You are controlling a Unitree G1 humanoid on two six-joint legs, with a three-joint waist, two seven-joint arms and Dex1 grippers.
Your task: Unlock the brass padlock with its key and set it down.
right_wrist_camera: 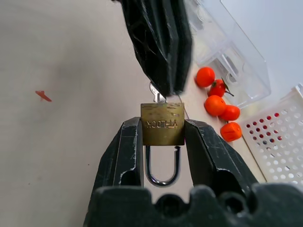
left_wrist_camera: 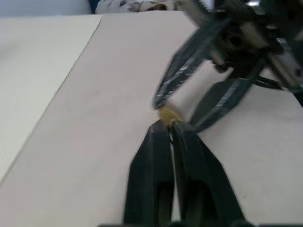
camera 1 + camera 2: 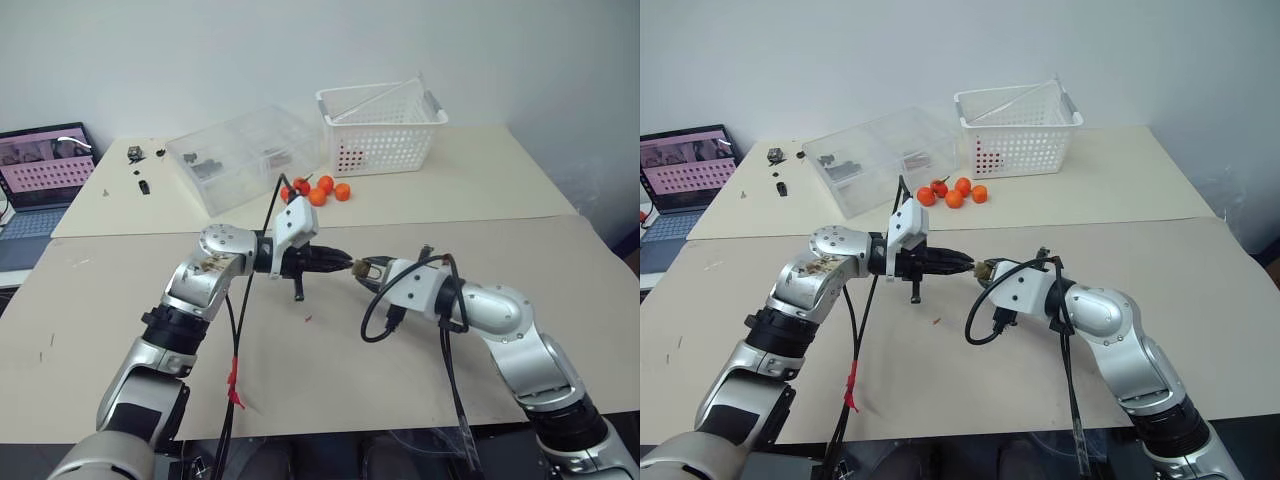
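Brass padlock (image 1: pixel 162 124) — one, key (image 1: pixel 156 96) — one, five fruits (image 1: pixel 218 107)

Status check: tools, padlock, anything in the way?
Right tool shut on padlock, shackle toward its wrist. Left tool pinched on key at the keyhole. Shackle looks popped open. Nothing in the way.

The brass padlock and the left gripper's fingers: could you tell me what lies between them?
The right wrist view shows a silvery key bridging them: its head is pinched in the left gripper, its blade in the brass padlock, which the right gripper holds.
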